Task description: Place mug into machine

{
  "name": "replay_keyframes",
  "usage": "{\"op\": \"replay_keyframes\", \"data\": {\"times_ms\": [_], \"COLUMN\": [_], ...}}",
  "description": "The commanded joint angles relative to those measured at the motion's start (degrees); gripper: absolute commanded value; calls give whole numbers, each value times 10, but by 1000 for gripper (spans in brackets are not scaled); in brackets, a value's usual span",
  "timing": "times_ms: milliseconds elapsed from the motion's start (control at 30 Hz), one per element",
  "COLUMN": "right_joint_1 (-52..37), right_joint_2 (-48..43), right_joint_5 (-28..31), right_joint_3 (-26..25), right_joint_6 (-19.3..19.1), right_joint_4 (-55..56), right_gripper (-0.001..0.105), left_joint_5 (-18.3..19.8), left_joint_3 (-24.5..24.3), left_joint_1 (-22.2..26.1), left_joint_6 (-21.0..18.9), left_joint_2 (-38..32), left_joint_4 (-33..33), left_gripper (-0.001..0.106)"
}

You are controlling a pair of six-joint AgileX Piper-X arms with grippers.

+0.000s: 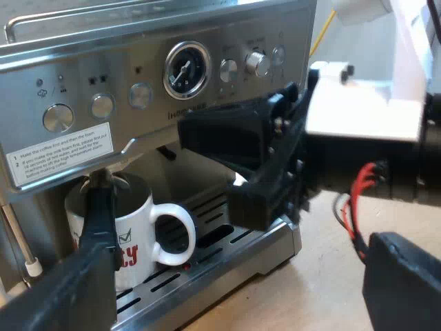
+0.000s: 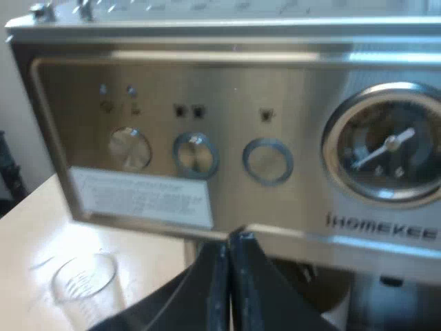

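Plainly, the espresso machine (image 2: 275,103) reads "IHOMEKEE" near its gauge (image 2: 386,148); a white sticker (image 1: 62,155) begins "Make the coffee first and then the foam". The white mug (image 1: 134,238), red-lettered, stands on the drip tray (image 1: 272,241) under the brew head. A clear measuring glass (image 2: 84,283) stands on the table (image 2: 41,227) near the machine. My left gripper (image 1: 238,293) is spread wide, one finger crossing the mug. My right gripper (image 2: 229,276) is pinched together on nothing at the machine's front.

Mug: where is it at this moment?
In the left wrist view the mug stands upright on the drip tray of the espresso machine, below the instruction label on its front panel.
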Motion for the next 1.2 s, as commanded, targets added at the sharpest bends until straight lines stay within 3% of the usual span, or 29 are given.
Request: {"op": "replay_keyframes", "data": {"times_ms": [33,267,1200], "right_joint_1": [-14,-38,-60], "right_joint_2": [5,17,62], "right_joint_5": [-1,-32,-36], "right_joint_3": [-15,-36,-47], "right_joint_6": [-9,-7,-9], "right_joint_4": [-7,-7,-55], "right_gripper": [0,0,0], "left_joint_5": [5,19,20], "left_joint_3": [-6,-6,-6], "left_joint_1": [0,0,0], "left_joint_6": [3,3,3], "left_joint_2": [-4,-4,-4], "left_joint_4": [-13,-15,-15], "left_gripper": [86,86,86]}}
